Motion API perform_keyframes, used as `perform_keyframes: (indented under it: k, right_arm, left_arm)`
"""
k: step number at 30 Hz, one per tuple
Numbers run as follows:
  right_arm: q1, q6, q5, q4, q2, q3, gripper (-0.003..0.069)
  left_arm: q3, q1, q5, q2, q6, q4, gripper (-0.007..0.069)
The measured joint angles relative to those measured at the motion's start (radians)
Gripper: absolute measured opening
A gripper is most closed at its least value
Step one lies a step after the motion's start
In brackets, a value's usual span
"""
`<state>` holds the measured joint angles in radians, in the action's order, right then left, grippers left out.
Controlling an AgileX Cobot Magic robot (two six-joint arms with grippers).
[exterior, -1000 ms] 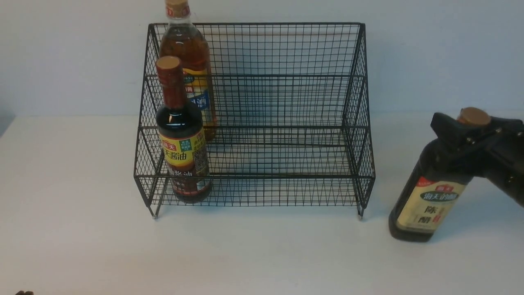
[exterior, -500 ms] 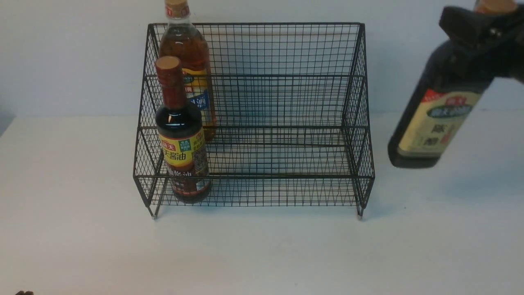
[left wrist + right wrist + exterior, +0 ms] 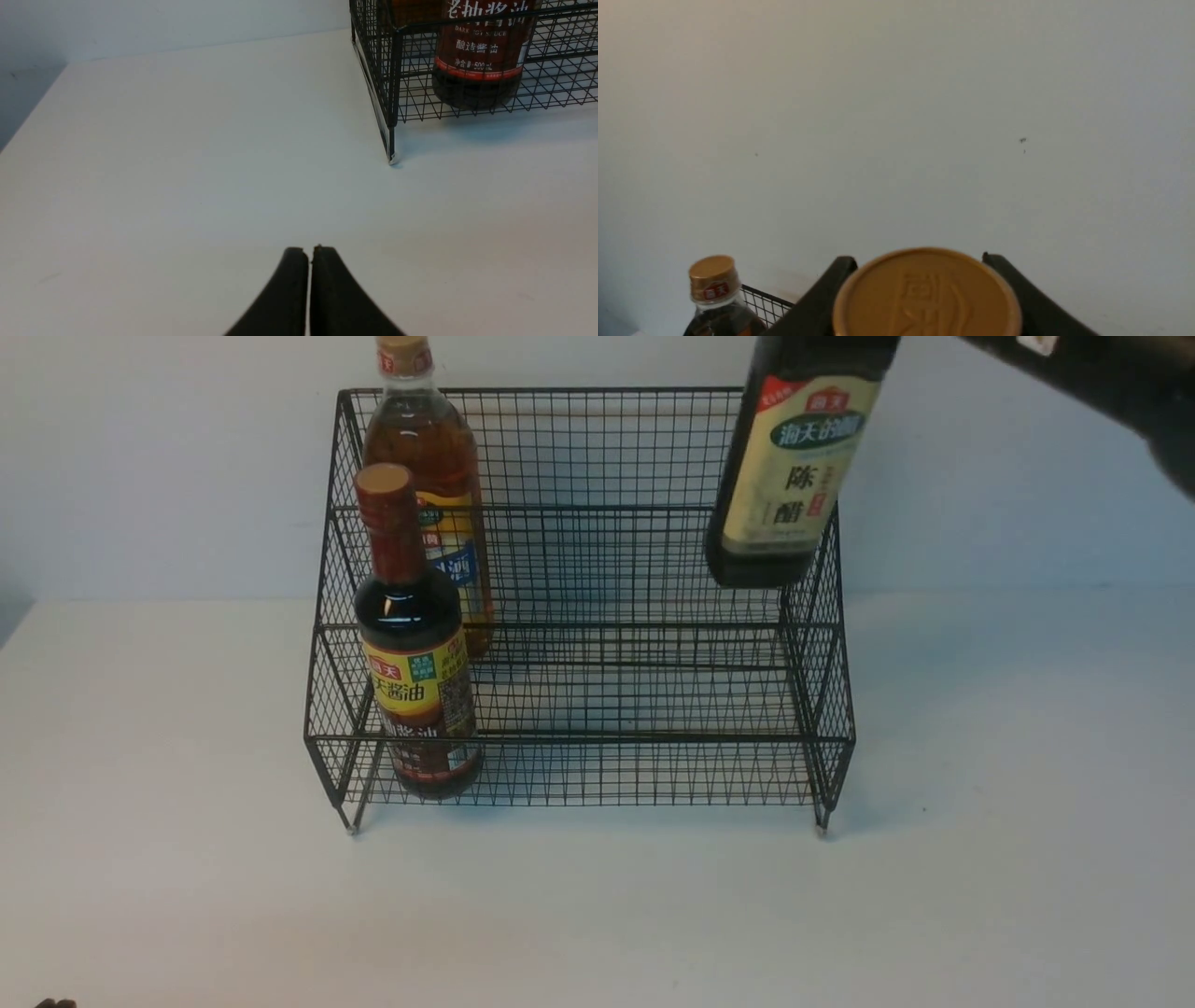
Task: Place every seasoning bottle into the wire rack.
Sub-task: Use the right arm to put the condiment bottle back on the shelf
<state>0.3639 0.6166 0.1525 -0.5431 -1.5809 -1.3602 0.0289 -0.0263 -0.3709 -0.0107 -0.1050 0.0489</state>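
Front view: the black wire rack (image 3: 579, 607) stands on the white table (image 3: 597, 905) against the pale wall. Two bottles are in it, both at its left end. The amber bottle (image 3: 425, 457) stands upright on the upper back tier, its tan cap rising above the rack's back edge. The red-necked dark bottle (image 3: 414, 653) stands upright on the lower front tier, just in front of the amber one. The squarish dark bottle (image 3: 789, 467) hangs in the air over the rack's right end, its base above the upper tier and clear of the wire, tilted slightly. Its cap and the gripper are cut off by the top edge; only part of the right arm (image 3: 1102, 383) shows.

Left wrist view: the left gripper (image 3: 310, 254) hovers low over bare table, fingers pressed together, holding nothing. The rack's front corner and the base of the red-necked bottle lie ahead.

Right wrist view: the right gripper (image 3: 920, 263) has its fingers (image 3: 822, 294) clamped either side of the squarish bottle's tan cap (image 3: 927, 294). The amber bottle's cap shows beyond.
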Motion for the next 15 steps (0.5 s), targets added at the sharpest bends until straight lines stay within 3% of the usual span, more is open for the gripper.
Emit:
perform_keyframes:
  k: [15]
  right_arm:
    - [0.001, 0.013, -0.053, 0.099, -0.171, -0.099, 0.0314]
  left_arm:
    - [0.000, 0.000, 0.000, 0.000, 0.000, 0.000, -0.0005]
